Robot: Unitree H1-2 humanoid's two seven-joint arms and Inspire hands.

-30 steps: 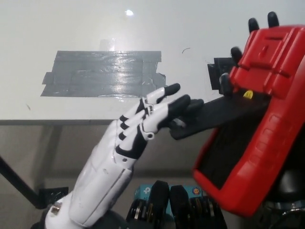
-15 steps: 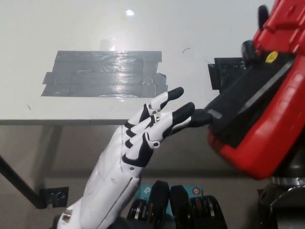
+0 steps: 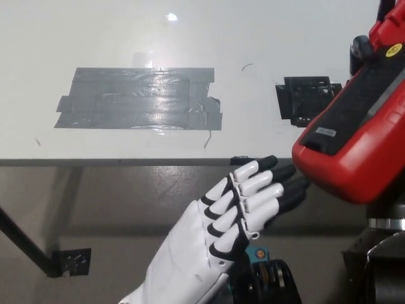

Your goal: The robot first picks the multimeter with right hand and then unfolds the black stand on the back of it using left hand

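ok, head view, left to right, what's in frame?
Grey tape patch on the white table → white left hand, fingers apart, below the table edge → black square patch on the table → red multimeter held up at the right edge, with the black right hand showing at its upper left side and the wrist below it.

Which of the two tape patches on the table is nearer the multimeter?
The small black patch near the table's right edge; it sits right beside the red multimeter. The large grey patch lies farther off, toward the left.
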